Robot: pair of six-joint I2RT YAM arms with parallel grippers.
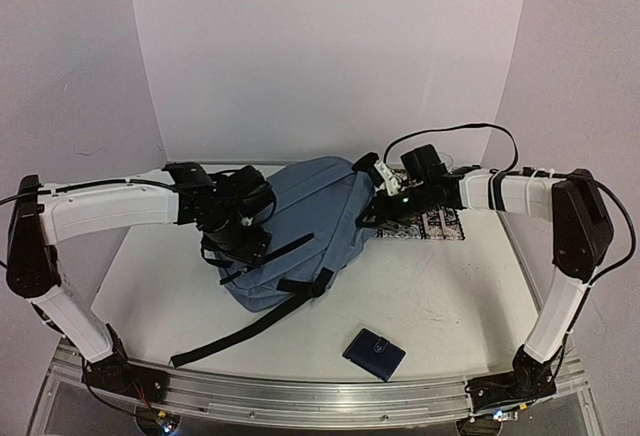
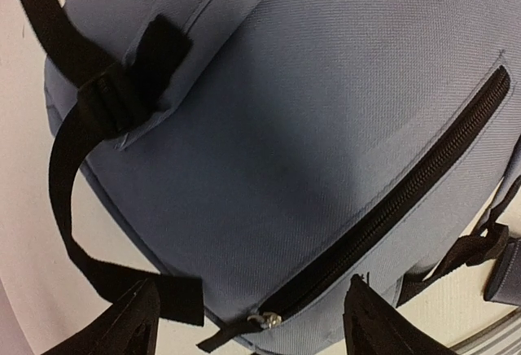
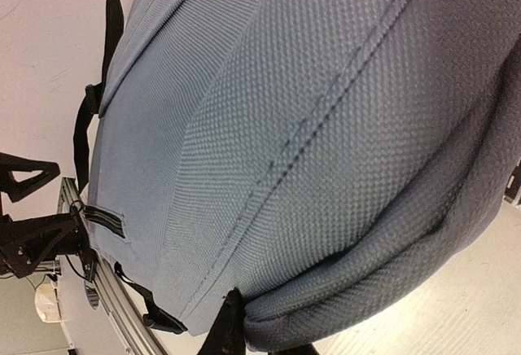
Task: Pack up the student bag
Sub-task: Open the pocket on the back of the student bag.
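The student bag (image 1: 305,221) is a slate-blue backpack lying flat mid-table, with a black strap (image 1: 240,328) trailing toward the front. My left gripper (image 1: 243,246) hovers over its left side and is open. In the left wrist view the fingers (image 2: 126,326) stand wide apart on either side of the metal zip pull (image 2: 269,319), which ends a black zip (image 2: 391,208), and they touch nothing. My right gripper (image 1: 372,211) is at the bag's right edge. There it is shut on a fold of the bag's fabric (image 3: 342,290), with one dark finger (image 3: 228,326) showing beside the fold.
A small dark navy wallet (image 1: 374,354) lies near the table's front edge, right of centre. A flat black-and-white patterned item (image 1: 437,223) lies under the right forearm. A metal rail (image 1: 300,396) runs along the near edge, and white walls enclose the table.
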